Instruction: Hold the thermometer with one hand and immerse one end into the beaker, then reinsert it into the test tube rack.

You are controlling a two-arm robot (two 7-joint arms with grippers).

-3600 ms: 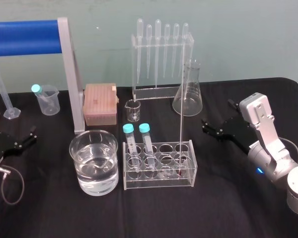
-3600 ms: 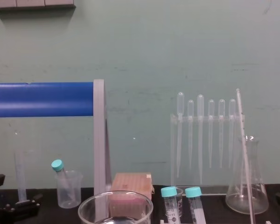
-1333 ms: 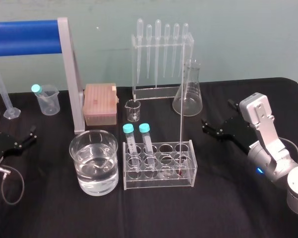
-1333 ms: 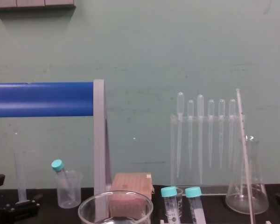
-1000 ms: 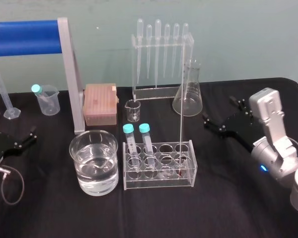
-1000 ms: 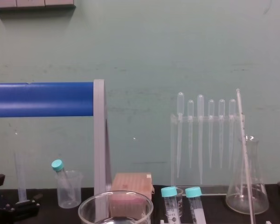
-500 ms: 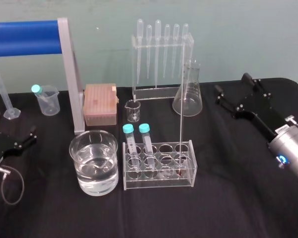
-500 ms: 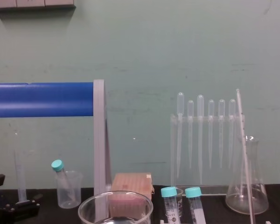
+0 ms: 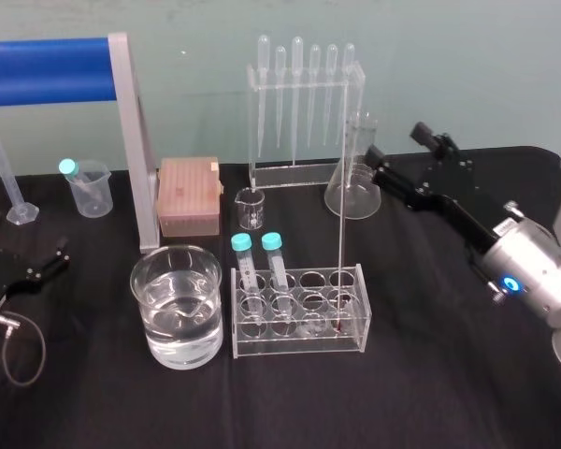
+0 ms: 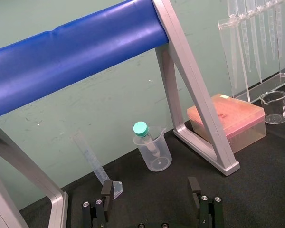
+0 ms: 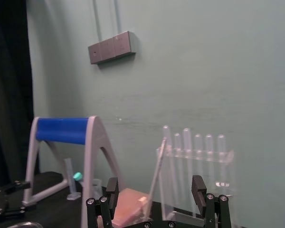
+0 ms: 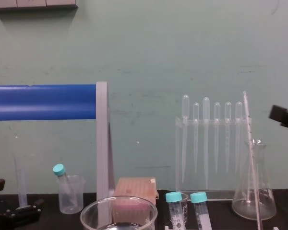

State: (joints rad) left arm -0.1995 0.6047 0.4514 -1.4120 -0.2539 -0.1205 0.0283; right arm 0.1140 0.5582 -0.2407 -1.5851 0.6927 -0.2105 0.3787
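Nothing is done yet: the thermometer (image 9: pixel 341 201) stands in the rack (image 9: pixel 297 345), at 3 o'clock from the beaker (image 9: pixel 179 251). The right claw (image 9: pixel 395 143), jaws apart and empty, hangs at the rack's 1 o'clock. The left claw (image 9: pixel 47 261), also apart, lies at 9 o'clock. Grasp, dip and return remain.

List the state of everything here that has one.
Long thin clear glass red-tipped thermometer: upright in clear acrylic rack, unheld.
Large clear glass beaker: part-filled with clear liquid.
Two teal-capped clear tubes: capped, racked.
Black two-fingered right tool: open, raised, empty.
Black left tool: open, low, at left of black table.
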